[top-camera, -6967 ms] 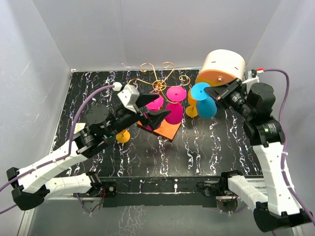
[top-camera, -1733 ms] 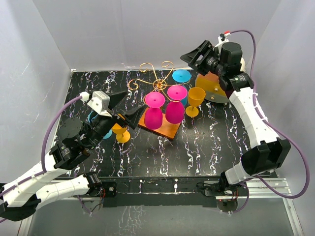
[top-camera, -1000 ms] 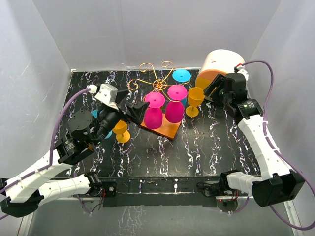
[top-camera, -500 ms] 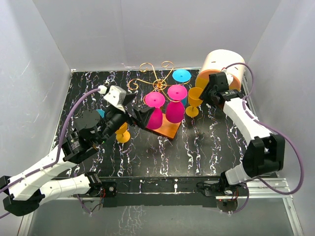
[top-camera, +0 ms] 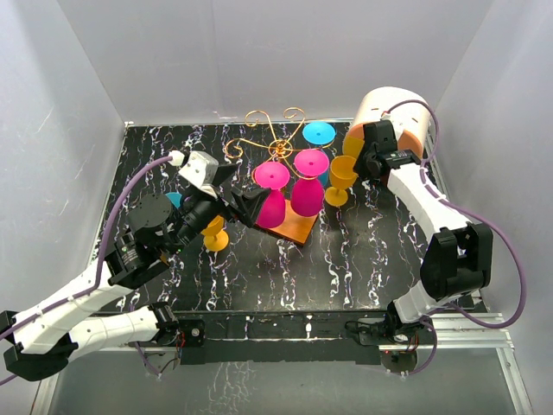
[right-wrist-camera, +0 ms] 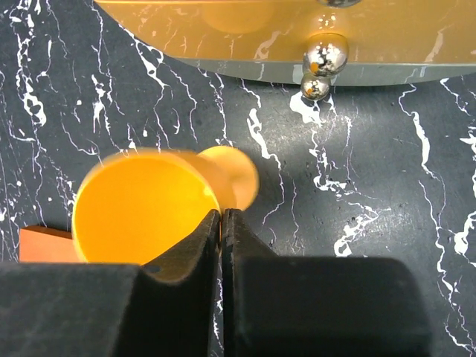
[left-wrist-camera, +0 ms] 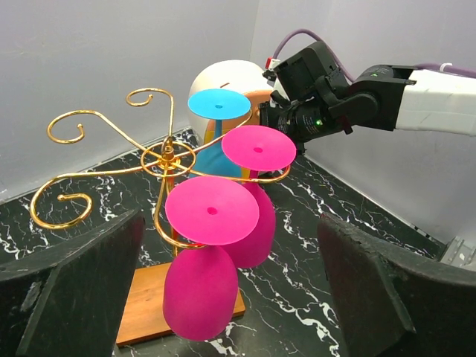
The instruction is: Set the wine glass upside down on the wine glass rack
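Note:
The wine glass rack [top-camera: 275,145] is a gold wire stand on a wooden base [top-camera: 292,228], and it holds two pink glasses [top-camera: 270,197] and a blue one [top-camera: 320,134] upside down. An orange wine glass [top-camera: 343,173] stands upright just right of the rack. My right gripper [top-camera: 363,164] is above it. In the right wrist view that gripper [right-wrist-camera: 222,216] is shut on the rim of the orange wine glass [right-wrist-camera: 141,216], one finger inside the bowl and one outside. My left gripper [left-wrist-camera: 230,256] is open and faces the near pink glass [left-wrist-camera: 202,290] without touching it.
A white drum with an orange lid [top-camera: 393,112] lies on its side behind the right gripper, and its metal knob [right-wrist-camera: 326,52] shows in the right wrist view. A second orange glass [top-camera: 212,235] stands on the black marbled table [top-camera: 346,259] under the left arm.
My right gripper has come down from beside the drum onto the orange glass and closed on its rim. The left gripper has edged closer to the pink glass and stays open.

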Controlling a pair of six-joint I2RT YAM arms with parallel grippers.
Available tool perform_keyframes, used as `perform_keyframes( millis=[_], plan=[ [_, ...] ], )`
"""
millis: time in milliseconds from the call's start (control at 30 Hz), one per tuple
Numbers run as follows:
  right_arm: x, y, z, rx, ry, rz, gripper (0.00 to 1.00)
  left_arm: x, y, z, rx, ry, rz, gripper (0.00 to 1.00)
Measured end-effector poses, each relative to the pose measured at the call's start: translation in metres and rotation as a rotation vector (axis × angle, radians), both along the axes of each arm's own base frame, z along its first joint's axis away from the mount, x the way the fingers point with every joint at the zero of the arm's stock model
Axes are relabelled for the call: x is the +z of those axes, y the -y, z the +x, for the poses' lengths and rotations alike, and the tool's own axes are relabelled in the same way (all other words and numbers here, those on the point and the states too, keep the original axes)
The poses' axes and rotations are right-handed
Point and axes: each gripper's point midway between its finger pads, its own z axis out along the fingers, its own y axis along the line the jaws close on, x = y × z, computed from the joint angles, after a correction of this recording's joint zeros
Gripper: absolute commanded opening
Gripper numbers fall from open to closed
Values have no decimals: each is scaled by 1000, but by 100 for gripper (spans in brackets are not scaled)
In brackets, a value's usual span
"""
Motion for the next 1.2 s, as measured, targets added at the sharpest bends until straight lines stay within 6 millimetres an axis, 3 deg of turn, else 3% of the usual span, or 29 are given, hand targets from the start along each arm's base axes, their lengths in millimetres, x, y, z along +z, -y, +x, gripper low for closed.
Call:
perform_keyframes(
  millis=[333, 500, 600, 633, 700, 900, 1200],
  plan=[
    [10, 4, -5, 32, -19, -46, 0, -3, 8, -1, -33, -4, 12, 99],
    [26, 8, -21, 39, -9, -58, 0, -4, 13, -3, -57, -7, 14, 99],
    [57, 12, -39, 34, 64, -52, 0, -1, 16, -5, -75, -10, 7, 99],
    [91, 21, -66, 15, 163, -43, 0, 3, 21, -7, -95, -10, -9, 99],
    [105, 23, -72, 2, 218, -32, 0, 4, 23, -8, -105, -13, -15, 99],
    [128, 39, -132, -74, 359, 41, 0, 13, 40, -13, -177, -34, -53, 99],
    [173, 47, -180, -134, 583, 175, 0, 22, 66, -18, -264, -129, -169, 98]
  ],
)
